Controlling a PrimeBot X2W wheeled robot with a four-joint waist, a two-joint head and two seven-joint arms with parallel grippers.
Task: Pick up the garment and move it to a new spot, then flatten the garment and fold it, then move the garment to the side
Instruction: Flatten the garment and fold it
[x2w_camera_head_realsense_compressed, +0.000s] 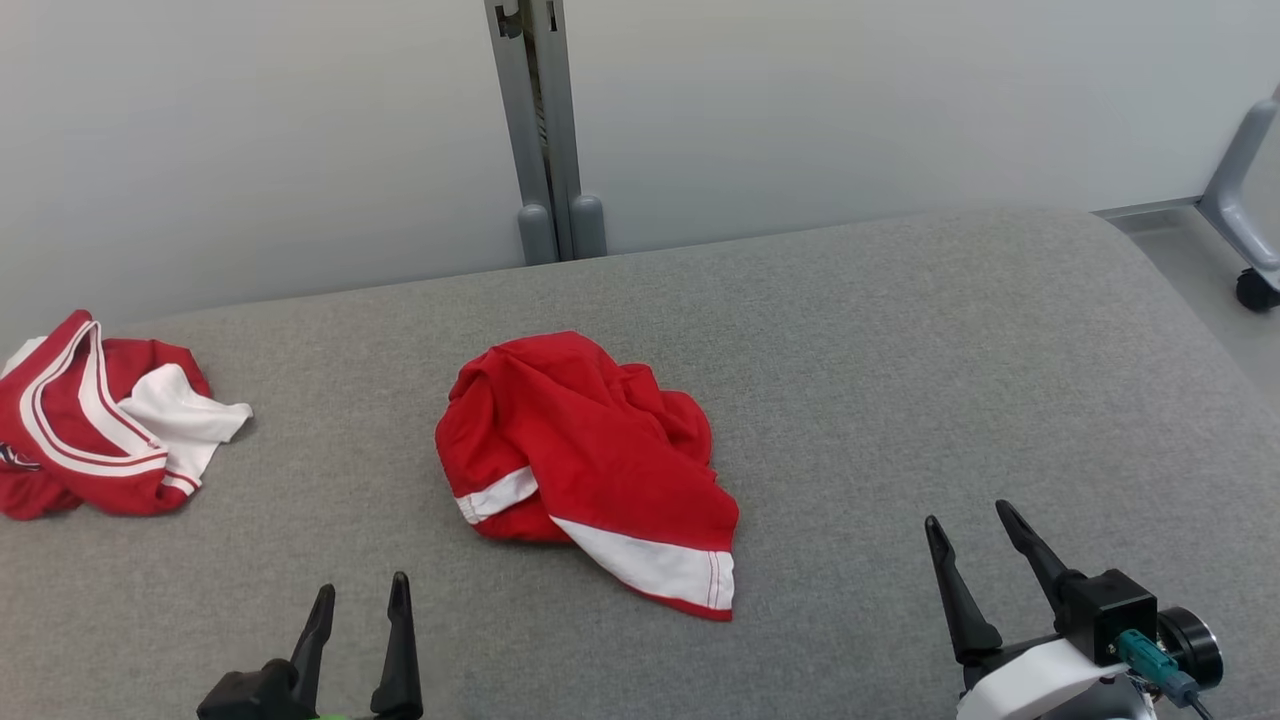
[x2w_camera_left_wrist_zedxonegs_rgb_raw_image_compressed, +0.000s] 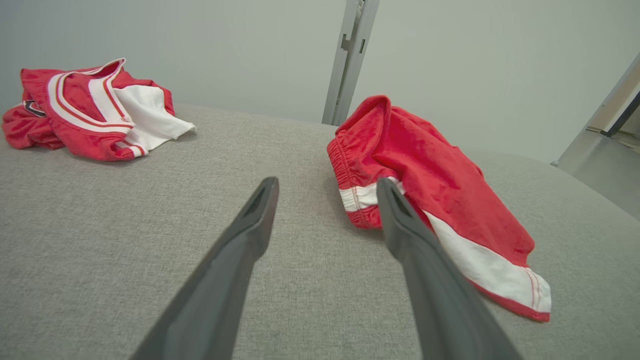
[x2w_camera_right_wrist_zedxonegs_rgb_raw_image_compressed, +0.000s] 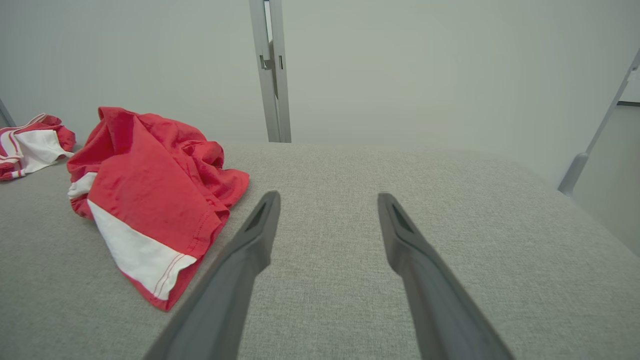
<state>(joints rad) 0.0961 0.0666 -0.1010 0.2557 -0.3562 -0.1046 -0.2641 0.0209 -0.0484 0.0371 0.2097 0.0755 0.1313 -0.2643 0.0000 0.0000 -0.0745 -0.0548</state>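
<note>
Crumpled red garment (x2w_camera_head_realsense_compressed: 590, 460) on woven grey surface (x2w_camera_head_realsense_compressed: 900, 350); left claw (x2w_camera_head_realsense_compressed: 362, 585) and right claw (x2w_camera_head_realsense_compressed: 968, 513) wide.

even, bright, soft light; faint shadows, no glare; wrist views bend at the edges.

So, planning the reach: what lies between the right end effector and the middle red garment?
Head view: only bare grey surface between garment and right end effector.

Red, white-banded garment (x2w_camera_head_realsense_compressed: 585, 460); grey table (x2w_camera_head_realsense_compressed: 900, 350)
</note>
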